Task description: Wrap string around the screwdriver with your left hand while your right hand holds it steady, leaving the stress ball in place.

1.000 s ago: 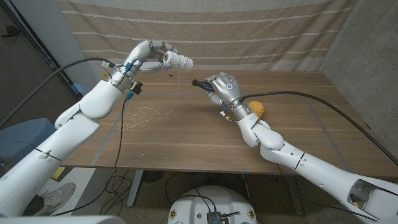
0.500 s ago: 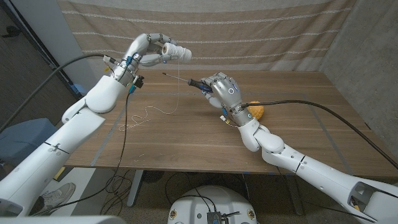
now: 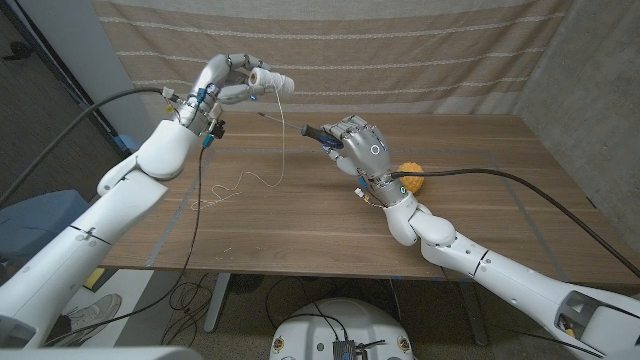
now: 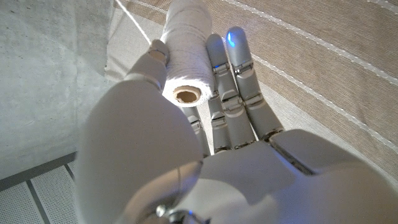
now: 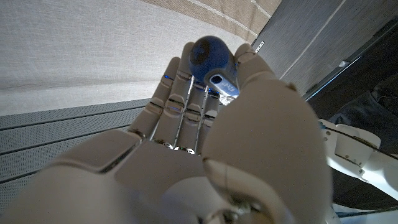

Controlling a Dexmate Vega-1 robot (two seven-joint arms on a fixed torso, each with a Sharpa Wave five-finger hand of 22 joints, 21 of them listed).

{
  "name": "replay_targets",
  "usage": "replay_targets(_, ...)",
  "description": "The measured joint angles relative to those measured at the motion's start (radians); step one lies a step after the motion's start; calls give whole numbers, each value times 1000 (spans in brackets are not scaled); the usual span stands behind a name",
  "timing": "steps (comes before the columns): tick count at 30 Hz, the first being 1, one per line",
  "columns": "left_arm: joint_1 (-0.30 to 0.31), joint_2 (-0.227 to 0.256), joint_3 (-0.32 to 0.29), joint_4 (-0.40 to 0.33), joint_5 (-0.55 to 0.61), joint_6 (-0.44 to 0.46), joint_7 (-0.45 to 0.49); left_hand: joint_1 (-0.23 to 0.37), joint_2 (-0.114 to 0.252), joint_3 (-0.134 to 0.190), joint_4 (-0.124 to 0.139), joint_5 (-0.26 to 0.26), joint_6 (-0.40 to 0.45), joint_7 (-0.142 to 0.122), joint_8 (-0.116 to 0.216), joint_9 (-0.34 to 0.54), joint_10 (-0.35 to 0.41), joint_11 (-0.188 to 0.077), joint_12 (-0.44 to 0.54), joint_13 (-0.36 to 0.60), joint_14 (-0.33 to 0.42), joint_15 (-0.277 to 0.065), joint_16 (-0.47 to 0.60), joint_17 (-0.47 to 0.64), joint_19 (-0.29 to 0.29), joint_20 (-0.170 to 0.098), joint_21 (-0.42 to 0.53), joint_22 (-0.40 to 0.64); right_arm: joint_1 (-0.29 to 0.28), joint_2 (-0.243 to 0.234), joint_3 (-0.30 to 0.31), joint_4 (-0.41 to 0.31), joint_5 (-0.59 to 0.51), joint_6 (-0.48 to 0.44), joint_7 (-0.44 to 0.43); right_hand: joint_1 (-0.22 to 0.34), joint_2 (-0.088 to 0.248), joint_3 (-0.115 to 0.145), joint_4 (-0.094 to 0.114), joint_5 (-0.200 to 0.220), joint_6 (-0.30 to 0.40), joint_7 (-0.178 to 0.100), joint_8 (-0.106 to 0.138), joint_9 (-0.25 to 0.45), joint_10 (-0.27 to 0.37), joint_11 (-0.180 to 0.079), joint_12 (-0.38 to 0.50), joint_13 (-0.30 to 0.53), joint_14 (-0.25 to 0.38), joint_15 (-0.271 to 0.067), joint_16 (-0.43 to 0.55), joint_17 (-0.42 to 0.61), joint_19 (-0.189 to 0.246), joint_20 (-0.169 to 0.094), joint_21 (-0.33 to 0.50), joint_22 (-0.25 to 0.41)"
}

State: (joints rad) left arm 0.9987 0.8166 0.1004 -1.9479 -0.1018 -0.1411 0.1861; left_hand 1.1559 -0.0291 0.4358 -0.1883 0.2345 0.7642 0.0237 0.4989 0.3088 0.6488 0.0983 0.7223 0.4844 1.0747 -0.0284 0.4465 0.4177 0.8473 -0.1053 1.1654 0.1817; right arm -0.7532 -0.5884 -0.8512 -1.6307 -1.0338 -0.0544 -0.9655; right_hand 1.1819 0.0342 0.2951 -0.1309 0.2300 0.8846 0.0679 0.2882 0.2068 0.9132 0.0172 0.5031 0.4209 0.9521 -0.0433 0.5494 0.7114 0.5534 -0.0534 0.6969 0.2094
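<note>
Over the last second the left hand [image 3: 232,80] has lifted and drawn back toward the striped curtain, carrying the white cylindrical spool of string [image 3: 270,81], its fingers curled around it; the right hand [image 3: 358,146] has barely shifted, fingers wrapped around the dark-handled screwdriver [image 3: 318,133] held above the wooden table [image 3: 300,220]. A thin strand hangs from the spool to loose loops on the table. Any turns already on the slender shaft are too fine to make out, so most winding seems left. The orange stress ball [image 3: 409,178] sits half hidden behind the right wrist.
</note>
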Motion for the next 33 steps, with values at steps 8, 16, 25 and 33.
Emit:
replay_targets(8,23,15,-6,-5,28,33,40,0,0,0,0,5,0,0,0,0,0,0,0,0,2,2,-3,3,-1,2,0,0,1,20,22,24,51,17,-64,0,0,-7,2,1,0,0,-4,0,1,-1,-2,2,0,0,-7,5,0,0,7,0)
replay_targets(16,41,30,-6,-14,41,56,48,0,0,0,0,6,0,0,0,0,0,0,0,0,6,0,-8,7,-1,2,0,0,4,51,48,57,104,41,-101,0,0,-12,4,5,0,0,-6,0,1,-1,-5,6,0,0,-7,9,0,0,15,0)
replay_targets(25,52,60,26,-21,23,66,-5,0,0,0,0,6,0,0,0,0,-1,-1,0,0,8,2,-14,10,-1,2,8,0,15,91,74,99,190,92,-133,0,0,-20,2,5,0,0,-6,0,5,2,-9,6,0,0,-8,14,-4,4,22,-1)
replay_targets(33,22,93,77,-19,-14,56,-94,0,0,0,0,6,0,0,-1,0,-1,-1,0,0,10,3,-16,13,-5,2,8,0,41,106,70,130,192,42,-101,0,0,-25,3,5,7,7,-7,0,12,-5,-15,11,15,-14,-15,14,-12,2,30,-5)
